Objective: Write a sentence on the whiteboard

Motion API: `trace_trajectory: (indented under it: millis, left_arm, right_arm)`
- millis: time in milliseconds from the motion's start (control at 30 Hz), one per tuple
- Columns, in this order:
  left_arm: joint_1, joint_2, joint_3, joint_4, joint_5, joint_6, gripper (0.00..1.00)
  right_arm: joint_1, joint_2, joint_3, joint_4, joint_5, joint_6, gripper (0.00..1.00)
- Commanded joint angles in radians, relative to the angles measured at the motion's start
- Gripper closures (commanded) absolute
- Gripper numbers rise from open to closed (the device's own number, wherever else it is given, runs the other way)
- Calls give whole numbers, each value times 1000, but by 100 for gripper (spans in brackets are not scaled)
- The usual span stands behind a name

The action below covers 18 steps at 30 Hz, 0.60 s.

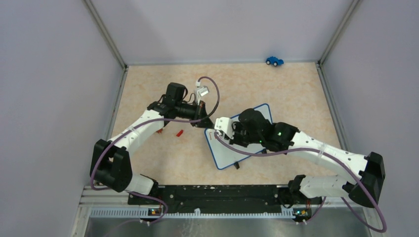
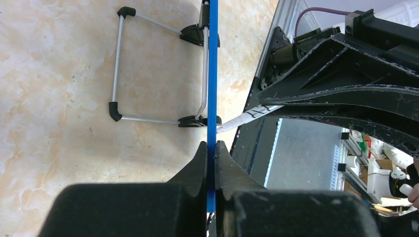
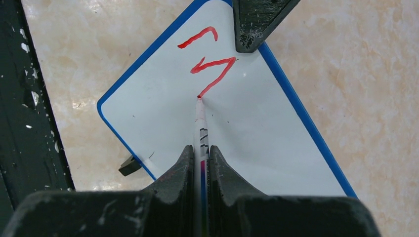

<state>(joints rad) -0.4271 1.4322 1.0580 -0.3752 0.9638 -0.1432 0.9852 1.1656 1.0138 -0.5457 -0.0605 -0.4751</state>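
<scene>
Board: the whiteboard [image 1: 226, 155] is held up off the bench [image 1: 163, 163] by the left gripper, angled across the middle between your two arms; most of its face is bare
Left end effector [image 2: 211, 148]: clamped on the board's blue rim; in its wrist view the edge runs straight between the fingers, with the wire stand [image 2: 116, 64] to one side
Right end effector [image 3: 200, 153]: closed on a marker [image 3: 201, 128]; the tip touches the board at the low end of a zigzag stroke
Writing: the red writing [image 3: 210, 69] is only a hook and a zigzag near one corner; I judge the sentence barely begun
Doing it well: press lightly and evenly; lift the tip between letters; make small strokes running towards the bare part; hold the left clamp firm so the board cannot slide under the pen
Risk: too much downward push could tip or shift the board, or splay the tip
Containers: none visible; loose on the bench are a small red piece [image 1: 180, 132], probably the marker's cap, and a blue toy car [image 1: 274, 60] at the far edge
</scene>
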Motion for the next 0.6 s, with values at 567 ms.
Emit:
trace_trajectory:
  millis: [567]
  left_arm:
    - [-5,6,19,-6,25,-1,100]
  right_arm:
    - [22,19,162,49,-50,29,100]
